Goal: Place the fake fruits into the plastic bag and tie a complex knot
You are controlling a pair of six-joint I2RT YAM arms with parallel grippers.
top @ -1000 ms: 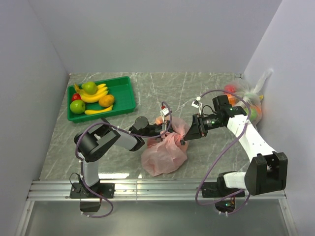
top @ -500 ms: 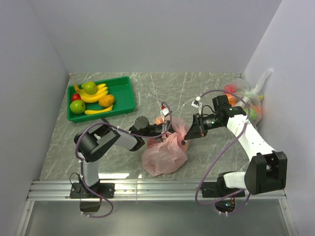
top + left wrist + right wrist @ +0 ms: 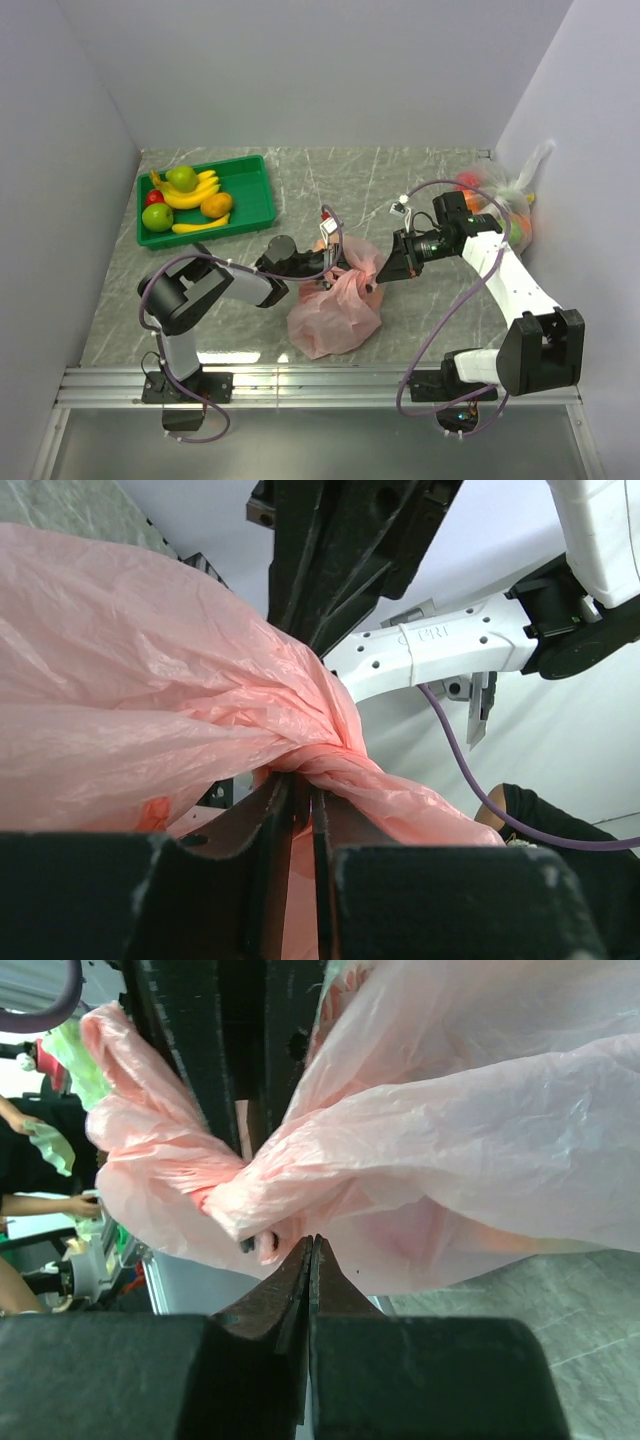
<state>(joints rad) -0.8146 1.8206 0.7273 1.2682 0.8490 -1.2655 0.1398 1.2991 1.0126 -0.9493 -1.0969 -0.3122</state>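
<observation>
Comparing with a second back: right gripper (image 3: pixel 380 280) has snapped closed at the top of the plastic bag (image 3: pixel 335 318). The left arm has swung its elbow outward and pulled the left gripper (image 3: pixel 326 246) slightly up and away. My read is that only the left gripper now holds the bag neck, so this is mid-knot, not loading.

Left gripper: jaws nearly together, clamped on the twisted neck (image 3: pixel 335 758), with pink film visible in the slit between them. Right gripper: jaws fully together, tips in plain view in front of the film. It looks empty, with no film running in between the pads.

Bag sits mid-table between the arms, belly on the table (image 3: pixel 420 180). Red and orange-yellow fruit shows faintly through the film.

Materials:
- Bag: thin translucent pink film, crinkly, fine creases, roped tight at the neck.
- Fake fruits (image 3: pixel 185 195) left in the green tray (image 3: pixel 258 190): glossy hard plastic, with bananas, green apples, an orange and a red one. Loading looks partial.
- Clear bag (image 3: pixel 505 205) of fruit at the far right, untouched.
- Table: grey veined stone look.
</observation>
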